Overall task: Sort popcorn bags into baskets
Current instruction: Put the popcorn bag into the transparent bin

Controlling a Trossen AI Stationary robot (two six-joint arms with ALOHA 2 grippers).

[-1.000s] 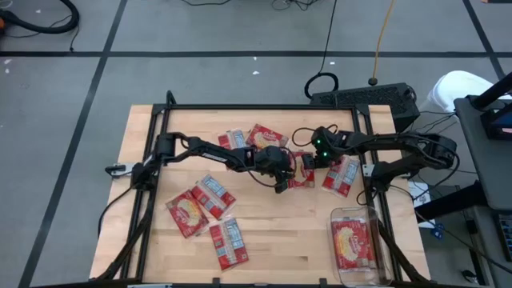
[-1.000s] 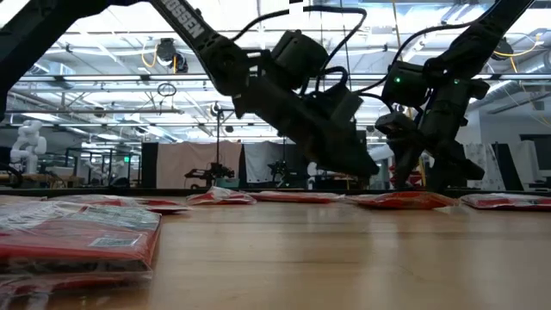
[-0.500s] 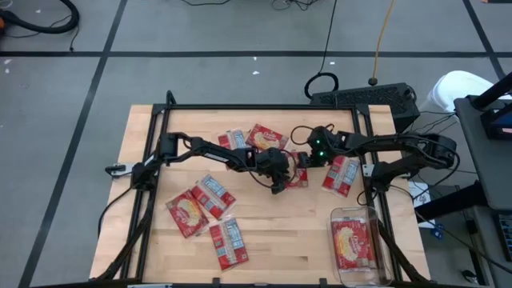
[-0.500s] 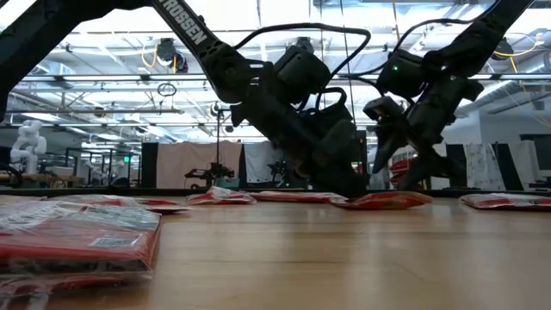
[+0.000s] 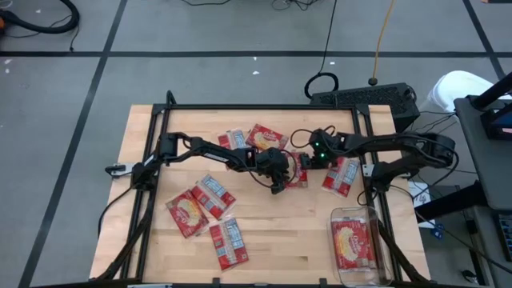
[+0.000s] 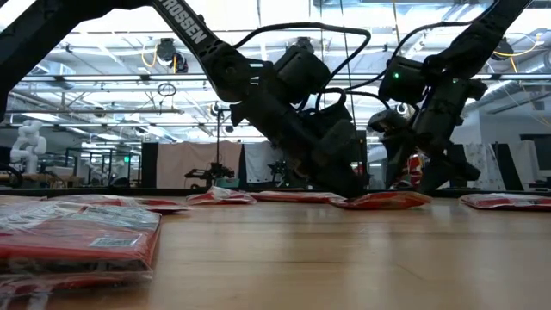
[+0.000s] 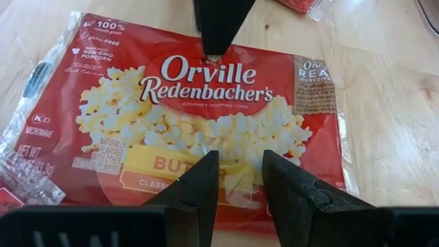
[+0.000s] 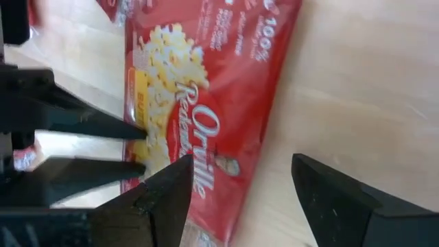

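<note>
One popcorn bag [image 7: 206,103] lies flat at mid-table [image 5: 298,172], popcorn picture up. My left gripper [image 7: 240,171] has come down on the middle of its near long edge, fingers a narrow gap apart [image 5: 286,174]. My right gripper [image 8: 240,185] stands part open over the bag's opposite side [image 5: 307,162], one finger above the bag and the other above bare wood. The clear basket [image 5: 334,240] at the near right corner holds one bag [image 5: 354,244]. My left gripper rests both fingertips [image 7: 209,161] on the bag's printed face beside its near long edge [image 7: 240,180]. It comes slanting down from the table's left. Nothing is pinched between the fingers, and the bag lies flat on the wood. My right gripper has one fingertip [image 7: 218,48] at the bag's far long edge; whether it touches, I cannot tell.
Two bags [image 5: 260,136] lie at the far middle and another [image 5: 342,174] lies under the right arm. Three more [image 5: 213,194] are spread over the near left. A black frame [image 5: 240,108] runs round the table. Bare wood [image 5: 288,240] lies near the front middle.
My left gripper has sunk onto the bag and tipped more steeply downward, its finger gap unchanged. The bag has slid a little toward the table's left. My right gripper has swung at the wrist and come back, still part open.
</note>
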